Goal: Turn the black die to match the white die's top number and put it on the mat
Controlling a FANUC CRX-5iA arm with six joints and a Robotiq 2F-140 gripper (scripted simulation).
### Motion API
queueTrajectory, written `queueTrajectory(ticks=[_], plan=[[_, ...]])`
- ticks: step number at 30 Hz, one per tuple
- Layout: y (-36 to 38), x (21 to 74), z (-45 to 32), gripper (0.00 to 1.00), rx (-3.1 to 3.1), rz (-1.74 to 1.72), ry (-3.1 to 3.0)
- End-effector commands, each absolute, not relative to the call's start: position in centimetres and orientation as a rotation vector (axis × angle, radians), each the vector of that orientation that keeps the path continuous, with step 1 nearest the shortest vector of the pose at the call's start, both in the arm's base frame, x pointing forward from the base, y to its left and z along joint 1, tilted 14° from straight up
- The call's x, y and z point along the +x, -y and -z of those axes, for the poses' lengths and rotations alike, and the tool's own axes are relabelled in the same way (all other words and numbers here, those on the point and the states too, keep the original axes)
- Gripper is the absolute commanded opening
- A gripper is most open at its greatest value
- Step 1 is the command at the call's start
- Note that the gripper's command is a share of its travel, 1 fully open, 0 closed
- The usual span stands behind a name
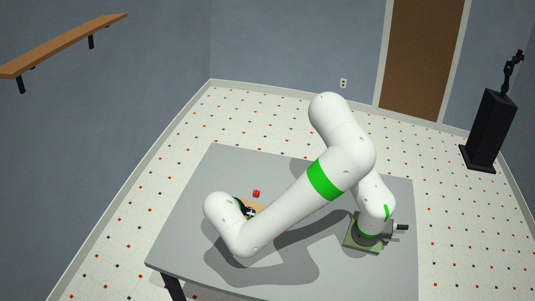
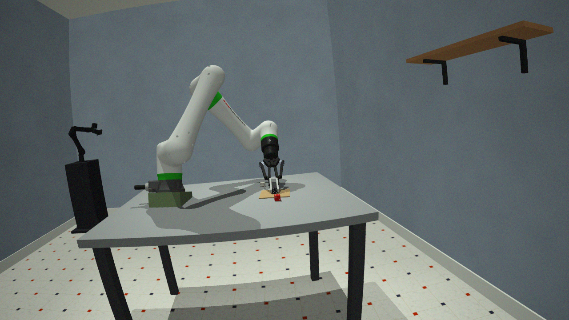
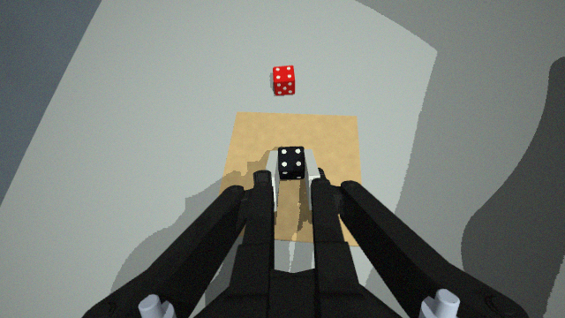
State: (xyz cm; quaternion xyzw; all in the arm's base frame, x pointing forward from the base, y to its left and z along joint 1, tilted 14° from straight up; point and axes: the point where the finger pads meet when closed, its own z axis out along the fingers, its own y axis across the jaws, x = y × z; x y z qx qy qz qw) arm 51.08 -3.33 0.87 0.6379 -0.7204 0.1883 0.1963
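The jaws pinch the small black die with white pips (image 3: 291, 162) from both sides. It sits on the tan square mat (image 3: 335, 137), inside its edges, with four pips facing up. Whether this matches the small white die (image 2: 261, 184) cannot be read, so the turn is unconfirmed. The red die (image 3: 283, 80) rests on the grey bench (image 3: 132, 132), just beyond the mat.
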Motion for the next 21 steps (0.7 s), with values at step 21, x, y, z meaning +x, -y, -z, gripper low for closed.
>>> queueTrajectory(ticks=[21], plan=[[3.8, 51.0, -2.9, 0.13, 1.787, -0.528, 2.018]])
